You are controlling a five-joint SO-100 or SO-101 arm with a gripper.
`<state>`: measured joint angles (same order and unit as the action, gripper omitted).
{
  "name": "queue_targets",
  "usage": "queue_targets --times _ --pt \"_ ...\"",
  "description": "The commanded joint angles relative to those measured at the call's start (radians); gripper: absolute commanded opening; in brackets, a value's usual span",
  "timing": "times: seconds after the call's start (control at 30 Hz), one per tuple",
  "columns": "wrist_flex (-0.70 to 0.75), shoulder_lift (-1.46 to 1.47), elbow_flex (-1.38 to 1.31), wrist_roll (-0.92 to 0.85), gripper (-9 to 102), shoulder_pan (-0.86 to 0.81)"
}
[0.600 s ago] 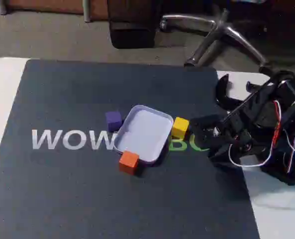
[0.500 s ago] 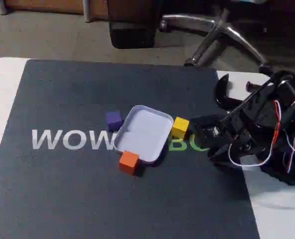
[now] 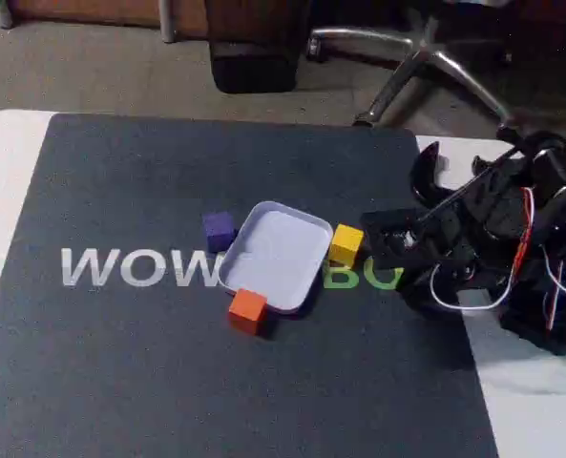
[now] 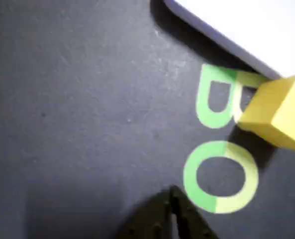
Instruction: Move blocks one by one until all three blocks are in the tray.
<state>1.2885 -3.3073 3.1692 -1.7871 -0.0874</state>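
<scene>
Tool (image 3: 378,240) sits just right of yellow block (image 3: 345,244) in fixed view, tray (image 3: 306,283) beyond; jaw state unclear.

In the wrist view the yellow block (image 4: 279,117) and tray (image 4: 246,30) are cut off at the frame's edges.

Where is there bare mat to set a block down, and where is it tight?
Free: the tray's floor, the dark mat in front of the orange block, and the mat behind the tray. Crowded: the tray's rim, with the purple block, orange block and yellow block beside it, and the gripper near the yellow one.
</scene>
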Motion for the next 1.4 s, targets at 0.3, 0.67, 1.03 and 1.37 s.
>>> queue_targets --times 0.3,0.67,1.03,1.37 --pt "0.066 0.0 -0.166 -0.092 -8 -0.097" --pt "0.278 0.12 -0.632 0.066 -8 0.087" --pt "0.273 0.914 -1.256 0.523 -8 0.268" --pt "0.086 1.278 -1.401 0.761 -7 0.23"
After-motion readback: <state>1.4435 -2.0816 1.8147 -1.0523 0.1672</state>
